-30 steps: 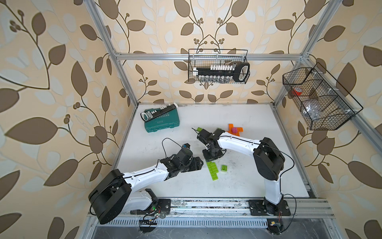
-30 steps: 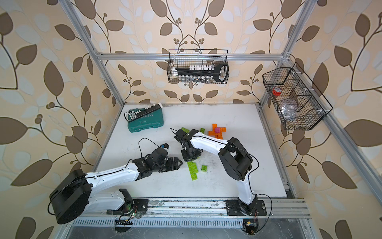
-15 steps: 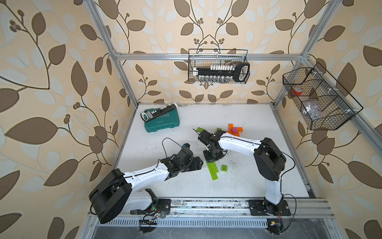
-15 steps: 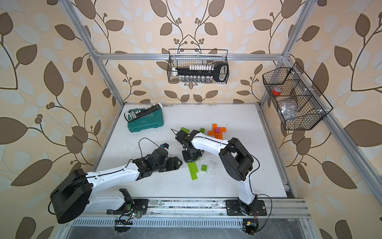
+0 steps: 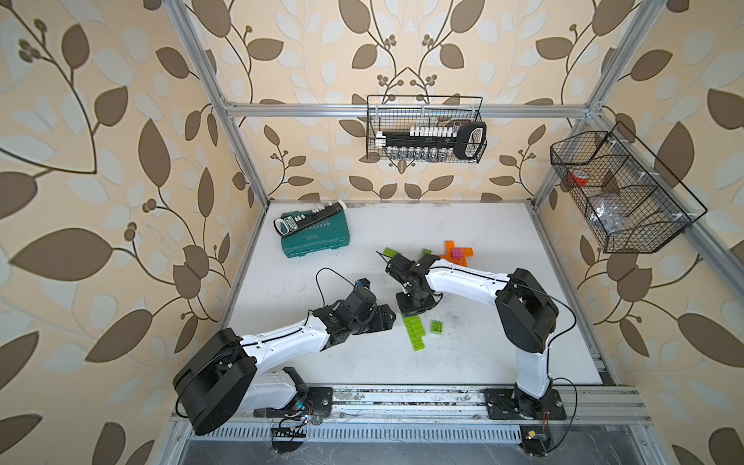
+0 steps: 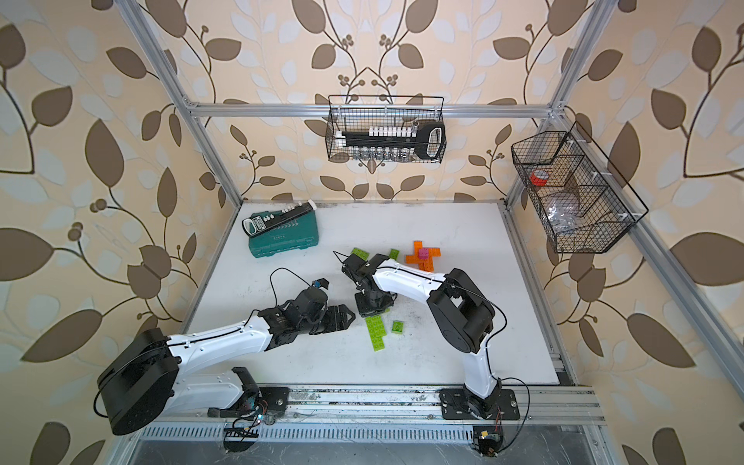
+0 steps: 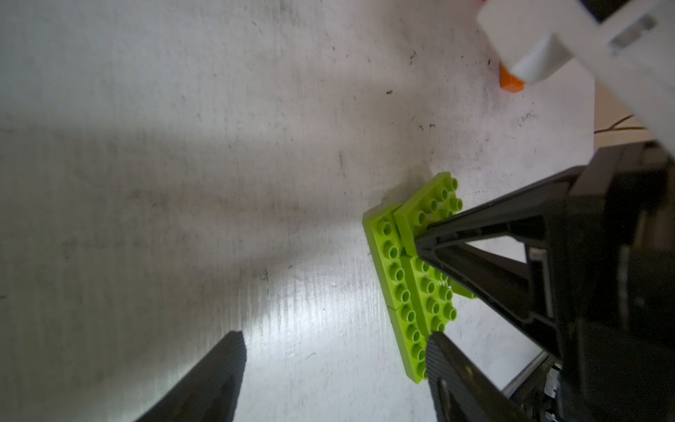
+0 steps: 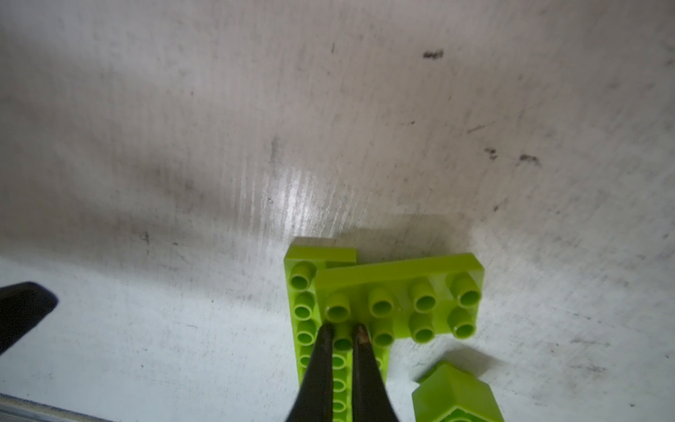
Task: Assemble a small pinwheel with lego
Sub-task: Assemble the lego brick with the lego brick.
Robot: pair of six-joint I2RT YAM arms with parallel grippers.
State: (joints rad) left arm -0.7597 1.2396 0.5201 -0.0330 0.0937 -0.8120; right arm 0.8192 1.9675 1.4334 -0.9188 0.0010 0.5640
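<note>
Looking down in both top views, a white tabletop (image 5: 483, 354) carries a lime green lego strip (image 5: 415, 336) near its middle, long axis running from back to front on a slight slant. A small green brick (image 5: 436, 327) sits just beside it. An orange cross (image 5: 449, 246) topped by a pink brick (image 5: 457, 253) lies well apart toward the back, and a teal case (image 5: 315, 238) sits at the back left. The right jaws point straight down over the strip's far end and hide it; the left jaws lie low just beside the strip. The left wrist view adds that the left jaws stand wide apart with only bare tabletop between them; one finger (image 7: 460, 372) is close to the strip, and whether it touches cannot be told. Both wrist views show a second green plate (image 8: 401, 303) stacked crosswise on the strip's end, studs up. The right jaws are almost closed, tips pressed onto its studded top, gripping nothing that can be made out.
</note>
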